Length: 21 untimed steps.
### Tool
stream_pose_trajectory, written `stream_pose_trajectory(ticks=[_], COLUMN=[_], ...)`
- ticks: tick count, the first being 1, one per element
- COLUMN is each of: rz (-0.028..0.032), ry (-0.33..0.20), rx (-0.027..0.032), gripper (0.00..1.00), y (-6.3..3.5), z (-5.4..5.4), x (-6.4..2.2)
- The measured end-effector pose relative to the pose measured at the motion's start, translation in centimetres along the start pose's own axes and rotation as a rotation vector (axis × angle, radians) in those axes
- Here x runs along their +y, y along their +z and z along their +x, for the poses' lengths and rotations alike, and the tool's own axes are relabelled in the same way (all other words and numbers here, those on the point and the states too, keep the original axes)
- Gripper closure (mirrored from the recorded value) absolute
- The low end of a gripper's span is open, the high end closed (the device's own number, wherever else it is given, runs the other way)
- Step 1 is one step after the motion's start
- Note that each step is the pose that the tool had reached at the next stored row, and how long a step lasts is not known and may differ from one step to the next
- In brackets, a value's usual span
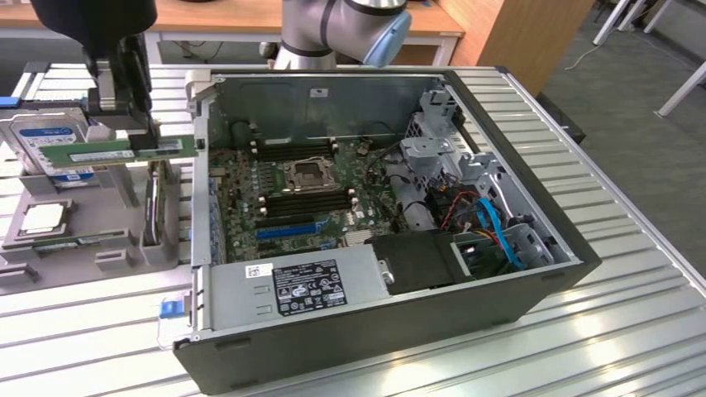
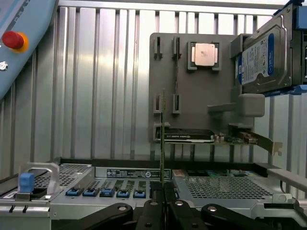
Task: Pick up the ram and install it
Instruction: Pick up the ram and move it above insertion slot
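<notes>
While end effector [image 1: 140, 142] pinches ram [image 1: 102, 154], ram hangs over tray [image 1: 95, 213], near case [image 1: 364, 341] edge.

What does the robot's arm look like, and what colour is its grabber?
The arm is a thick silver-grey tube with a light blue round cap on its joint. The gripper is black and boxy, with slim black fingers on jointed links fastened by shiny round pins.

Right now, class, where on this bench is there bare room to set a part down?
Bare slatted table borders the computer case on the exterior view's right and in front of the grey tray. Crowded: inside the case, and over the tray, where the fingers hold the ram beside the hard drive.
</notes>
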<state>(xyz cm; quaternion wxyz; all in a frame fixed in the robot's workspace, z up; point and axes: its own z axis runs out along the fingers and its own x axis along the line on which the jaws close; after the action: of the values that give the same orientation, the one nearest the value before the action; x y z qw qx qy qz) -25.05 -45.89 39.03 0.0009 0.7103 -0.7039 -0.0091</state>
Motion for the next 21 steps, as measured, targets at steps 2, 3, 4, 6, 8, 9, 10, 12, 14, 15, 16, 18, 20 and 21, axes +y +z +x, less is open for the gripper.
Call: stream_pose_trajectory(ticks=[2, 3, 4, 6, 8, 9, 10, 12, 14, 15, 16, 18, 20, 21], rz=[0.0, -0.0001, -0.0001, 0.0, -0.0001, 0.0, 0.0, -0.0001, 0.0, -0.0001, -0.0001, 0.0, 0.0, 0.0], ry=[0.0, 0.0, 0.0, 0.0, 0.0, 0.0, 0.0, 0.0, 0.0, 0.0, 0.0, 0.0, 0.0, 0.0], rx=[0.0, 0.0, 0.0, -0.0001, 0.0001, 0.0, -0.0001, 0.0, 0.0, 0.0, 0.0, 0.0, -0.0001, 0.0], gripper=[0.88, 0.88, 0.88, 0.88, 0.88, 0.88, 0.88, 0.88, 0.88, 0.88, 0.88, 0.88, 0.88, 0.88], y=[-0.01, -0.01, -0.01, -0.01, -0.03, -0.02, -0.03, -0.04, -0.04, -0.05, -0.05, -0.05, -0.06, -0.06], z=[0.0, 0.0, 0.0, 0.0, 0.0, 0.0, 0.0, 0.0, 0.0, 0.0, 0.0, 0.0, 0.0, 0.0], x=[-0.44, -0.66, -0.87, -1.29, -1.71, -1.92, -2.14, -2.57, -3.02, -3.25, -3.47, -3.88, -4.32, -4.56])
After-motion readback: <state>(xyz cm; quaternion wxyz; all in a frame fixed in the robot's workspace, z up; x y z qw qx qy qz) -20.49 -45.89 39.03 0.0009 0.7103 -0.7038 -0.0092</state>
